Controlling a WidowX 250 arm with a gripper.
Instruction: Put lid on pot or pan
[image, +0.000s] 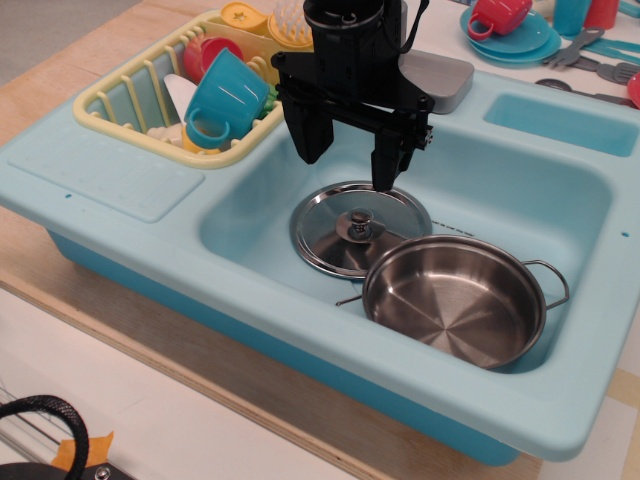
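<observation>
A light-blue toy sink (250, 330) holds a yellow dish rack (110, 105) with a teal cup (228, 97).

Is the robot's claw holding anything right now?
No, nothing. The claw hangs open above the lid, which lies flat in the sink beside the pan.

Open room above lid (350, 235) — pan (455, 300) crowding its right edge

The end effector (350, 150) hangs open above the lid (340, 215). The pan (455, 300) sits below and right of it, overlapping the lid's edge, in the sink (250, 215).
</observation>
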